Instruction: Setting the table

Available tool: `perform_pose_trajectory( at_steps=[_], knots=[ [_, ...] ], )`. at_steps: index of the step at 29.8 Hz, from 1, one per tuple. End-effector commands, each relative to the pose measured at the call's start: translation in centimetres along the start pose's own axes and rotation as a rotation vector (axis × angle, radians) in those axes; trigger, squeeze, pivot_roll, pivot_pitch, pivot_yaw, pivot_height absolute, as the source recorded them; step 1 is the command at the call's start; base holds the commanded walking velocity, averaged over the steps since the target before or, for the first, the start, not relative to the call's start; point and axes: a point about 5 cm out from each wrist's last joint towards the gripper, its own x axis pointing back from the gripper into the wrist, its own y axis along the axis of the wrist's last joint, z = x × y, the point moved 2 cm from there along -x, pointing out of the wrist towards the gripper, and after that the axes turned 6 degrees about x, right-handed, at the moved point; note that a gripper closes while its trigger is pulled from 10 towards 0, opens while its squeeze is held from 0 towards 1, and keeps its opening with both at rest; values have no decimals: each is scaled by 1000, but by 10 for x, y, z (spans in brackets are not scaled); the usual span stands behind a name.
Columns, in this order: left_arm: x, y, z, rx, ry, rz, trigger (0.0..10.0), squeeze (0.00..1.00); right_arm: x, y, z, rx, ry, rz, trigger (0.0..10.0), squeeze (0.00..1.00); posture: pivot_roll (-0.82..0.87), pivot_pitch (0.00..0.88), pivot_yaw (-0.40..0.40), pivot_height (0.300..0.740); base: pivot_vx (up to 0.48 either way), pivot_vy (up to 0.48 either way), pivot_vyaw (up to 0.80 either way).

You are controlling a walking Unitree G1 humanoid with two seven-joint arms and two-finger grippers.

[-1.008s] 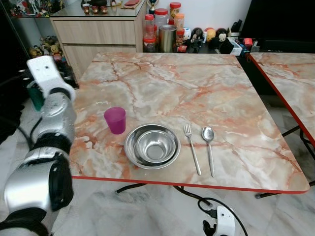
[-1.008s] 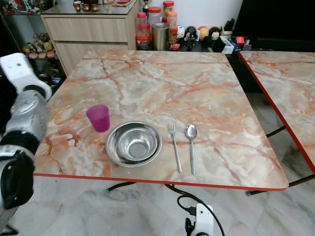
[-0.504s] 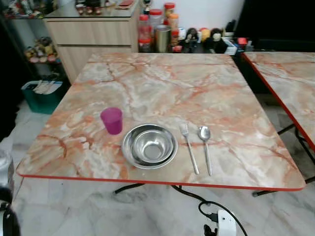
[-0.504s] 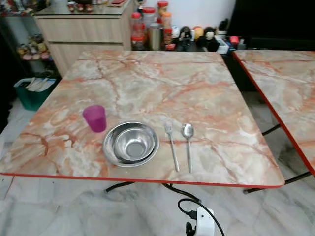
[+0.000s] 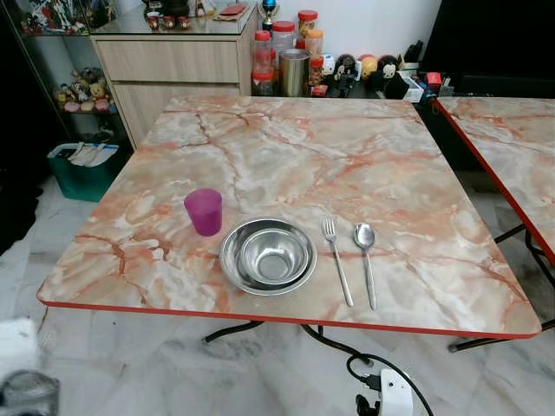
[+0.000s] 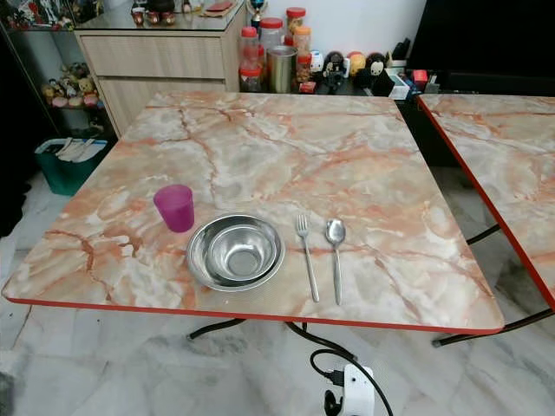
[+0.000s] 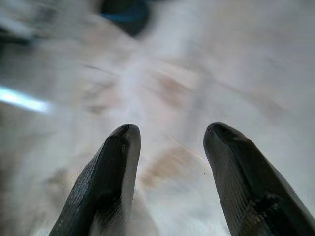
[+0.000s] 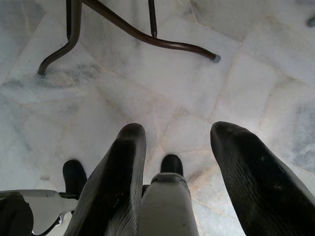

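**Left eye view: one place laid, both arms down**

Left eye view has the marble table (image 5: 286, 165) square ahead, and the setting sits near its front edge: steel bowl (image 5: 267, 255) in the middle, purple cup (image 5: 204, 211) at the bowl's ten o'clock and just apart from it, fork (image 5: 336, 260) at three o'clock, spoon (image 5: 367, 262) one step further out, the two lying near parallel. Nothing is being carried; the layout looks close to done (my read, not a certainty).

If anything is left, it is tidying. Do it well by coming in from above, keeping clear of the bowl's rim, and squaring the fork and spoon without pushing one into the other; both lie flat and thin on smooth stone, so a pinch would likely slip and a nudge is safer.

The wrist views add what the head views lack. The left gripper (image 7: 170, 140) has its fingers spread with nothing between them, over a blurred pale surface. The right gripper (image 8: 174, 142) is likewise spread and empty, hanging over the tiled floor (image 8: 236, 83) with the table's dark metal leg (image 8: 147, 37) beyond. The head views in turn give the whole setting, plus a second table (image 5: 512, 147) at three o'clock and a cabinet (image 5: 173, 65) with jars (image 5: 286, 48) at twelve.
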Motion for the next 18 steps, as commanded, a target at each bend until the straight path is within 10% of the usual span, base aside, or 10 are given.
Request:
perform_pose_trajectory(
  at_steps=[1, 6, 18],
  knots=[
    [4, -12, -11, -32, -85, 46, 10000, 0, 0, 3, 0, 4, -2, -6, 10000, 0, -39, 0, 10, 740, 0, 0, 0],
    [26, -37, -61, -141, -405, 126, 10000, 0, -1, 3, -1, 8, -3, -6, 10000, 0, -38, 0, 9, 740, 0, 0, 0],
    [51, -51, -103, -216, -612, 177, 10000, 0, 0, 2, -2, -5, -11, -2, 10000, 0, -31, 0, 3, 740, 0, 0, 0]
  ],
)
